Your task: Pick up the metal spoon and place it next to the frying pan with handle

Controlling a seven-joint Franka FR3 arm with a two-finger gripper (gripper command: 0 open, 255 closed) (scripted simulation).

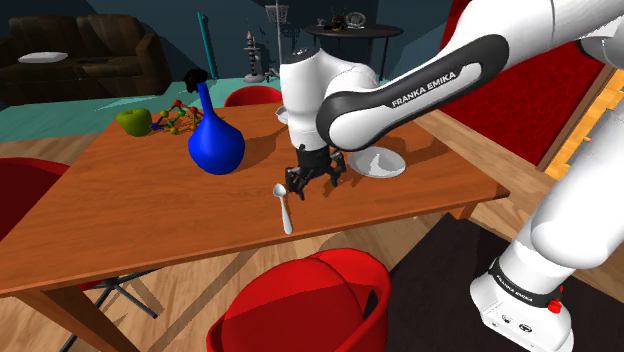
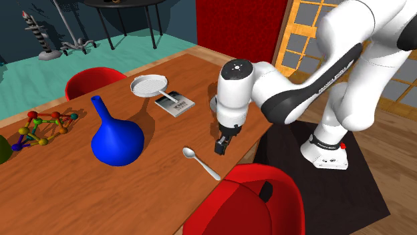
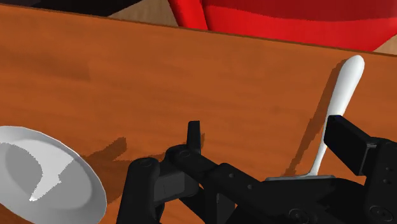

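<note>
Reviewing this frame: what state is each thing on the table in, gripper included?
Gripper: open, low over the table, holding nothing.
Spoon: lying flat on the table, not gripped.
Pan: right way up, empty.
Vase: standing upright.
Apple: resting on the table.

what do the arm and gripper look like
The arm has white rounded shells with dark grey joint bands, one marked FRANKA EMIKA in white. A small red dot sits near its base. The gripper is all black and two-fingered.
</note>
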